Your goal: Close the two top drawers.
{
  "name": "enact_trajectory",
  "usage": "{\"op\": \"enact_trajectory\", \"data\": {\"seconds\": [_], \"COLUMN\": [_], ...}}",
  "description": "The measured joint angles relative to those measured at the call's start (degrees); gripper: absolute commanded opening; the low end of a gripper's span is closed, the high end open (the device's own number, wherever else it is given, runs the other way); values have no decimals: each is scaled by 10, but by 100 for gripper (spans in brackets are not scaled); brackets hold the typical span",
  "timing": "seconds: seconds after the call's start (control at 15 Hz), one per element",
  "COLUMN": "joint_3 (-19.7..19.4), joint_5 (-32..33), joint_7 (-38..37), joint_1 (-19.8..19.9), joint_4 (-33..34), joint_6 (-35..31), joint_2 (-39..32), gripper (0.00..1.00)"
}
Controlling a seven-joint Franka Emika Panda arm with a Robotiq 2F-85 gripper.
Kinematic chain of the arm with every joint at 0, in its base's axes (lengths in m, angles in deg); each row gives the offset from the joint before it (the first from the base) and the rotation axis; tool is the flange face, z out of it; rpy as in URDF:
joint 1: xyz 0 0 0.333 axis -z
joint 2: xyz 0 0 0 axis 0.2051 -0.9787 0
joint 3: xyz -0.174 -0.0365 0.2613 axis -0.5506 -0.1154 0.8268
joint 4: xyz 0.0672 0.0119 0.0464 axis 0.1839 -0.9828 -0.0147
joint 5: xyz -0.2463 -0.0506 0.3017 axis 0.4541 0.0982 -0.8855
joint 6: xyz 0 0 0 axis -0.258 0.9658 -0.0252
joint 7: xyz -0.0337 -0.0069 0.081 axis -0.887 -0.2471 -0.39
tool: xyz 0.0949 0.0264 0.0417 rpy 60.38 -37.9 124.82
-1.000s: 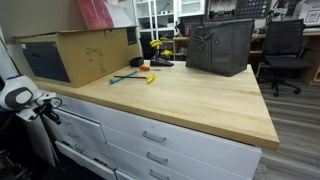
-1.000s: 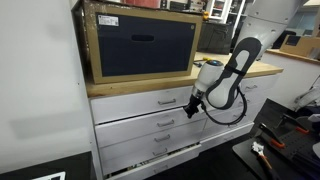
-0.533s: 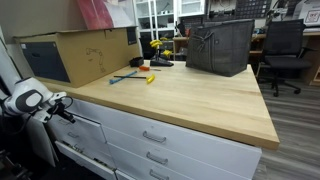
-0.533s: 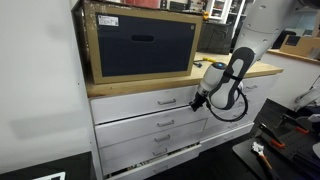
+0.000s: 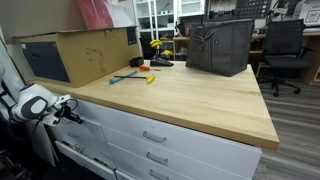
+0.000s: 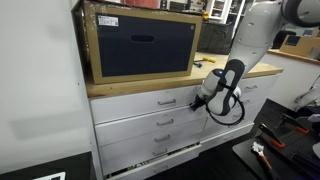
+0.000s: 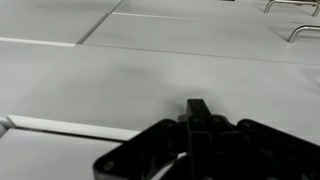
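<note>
Two white top drawers with silver bar handles sit under the wooden countertop (image 5: 180, 100). One front (image 6: 140, 104) is above my gripper; the neighbouring one (image 6: 256, 88) is partly behind my arm. Both look flush or nearly flush, and no contents show. They also show in an exterior view (image 5: 88, 124) (image 5: 150, 130). My gripper (image 6: 197, 101) (image 5: 70, 107) is at the second drawer row, close to the white fronts. In the wrist view the gripper (image 7: 198, 106) has its black fingers pressed together, holding nothing, just off a flat white drawer face (image 7: 140, 80).
A cardboard box (image 6: 140, 45) (image 5: 80, 55) stands on the countertop above the drawers. A dark bag (image 5: 220, 45) and small hand tools (image 5: 130, 76) are further along. A lower drawer (image 6: 150, 156) looks slightly ajar. An office chair (image 5: 285, 50) stands behind.
My gripper has moved in toward the drawer fronts. The left second-row drawer has moved partly in.
</note>
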Motion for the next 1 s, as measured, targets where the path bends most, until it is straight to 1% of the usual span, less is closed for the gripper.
{"op": "enact_trajectory", "data": {"seconds": [0.27,0.6,0.8,1.0], "joint_3": [-5,0,0,-7], "joint_5": [-26,-31,-31,-28], "joint_7": [10,10,10,10], "joint_1": [-8,-7,-8,-9], "joint_4": [15,14,-7,-51], "joint_6": [-1,10,52,94], "joint_2": [-13,-5,27,81], "gripper": [0,0,0,0]}}
